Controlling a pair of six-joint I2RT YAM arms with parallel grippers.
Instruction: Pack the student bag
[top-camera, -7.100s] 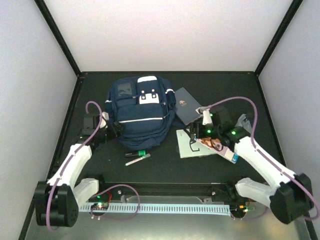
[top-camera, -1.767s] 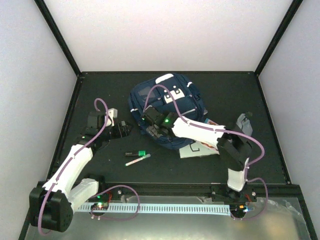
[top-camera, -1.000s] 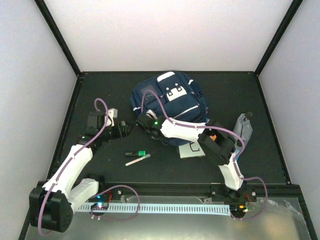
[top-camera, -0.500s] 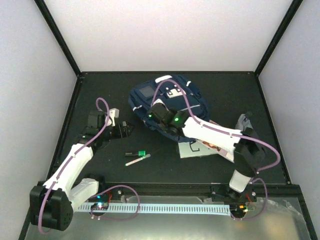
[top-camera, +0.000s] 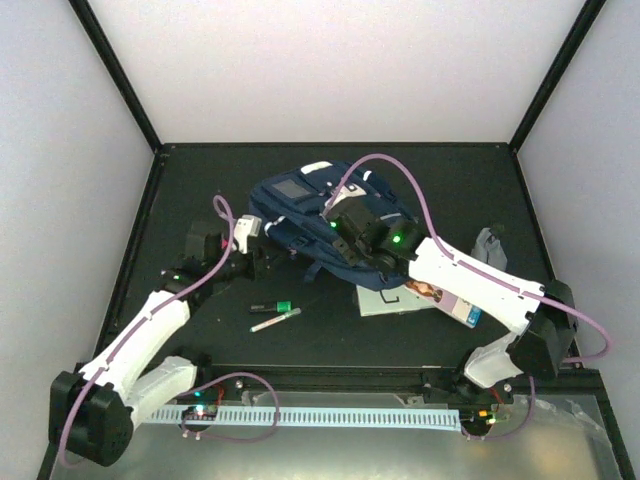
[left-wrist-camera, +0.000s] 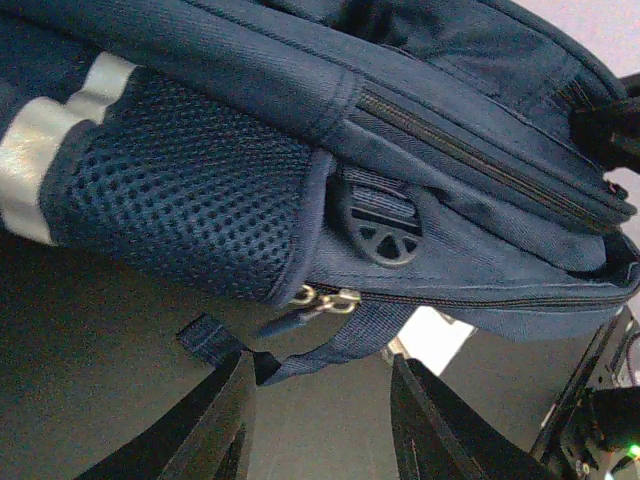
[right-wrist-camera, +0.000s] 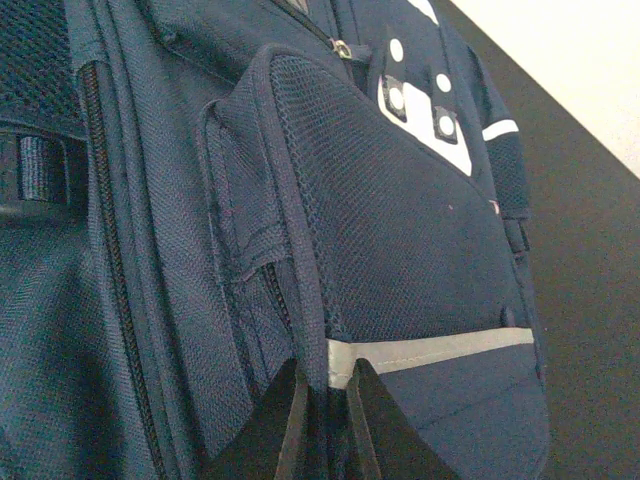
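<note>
One black desk (top-camera: 430, 180), nothing fancy. Two arms on it: the left arm (top-camera: 150, 320) comes up from the near left corner, and the right arm (top-camera: 470, 280) stretches from the near right across to the middle.

One student bag (top-camera: 300, 212), navy with white stripes, sits around the middle of the desk toward the far side, between the two arm tips and looking a bit rumpled.

The right jaws are clenched on the student bag, pinching the fabric edge of one mesh pocket (right-wrist-camera: 400, 220) right where a single reflective stripe (right-wrist-camera: 430, 345) ends. The left jaws are at the bag's near left side, standing apart and not gripping anything. In the left wrist view one strap (left-wrist-camera: 330, 345) runs just past their tips, with a zipper pull (left-wrist-camera: 325, 298) and one black buckle (left-wrist-camera: 385, 232) a little beyond.

Smaller stuff:
- One white sheet (top-camera: 380, 300) near the bag on its right, partly under the right arm.
- One booklet (top-camera: 440, 293) with a colourful cover, overlapping the sheet.
- One grey pouch (top-camera: 487, 243), well off to the right.
- Two pens near the bag: one black marker (top-camera: 272, 307) with a green bit, and just beside it one white pen (top-camera: 275, 321).
</note>
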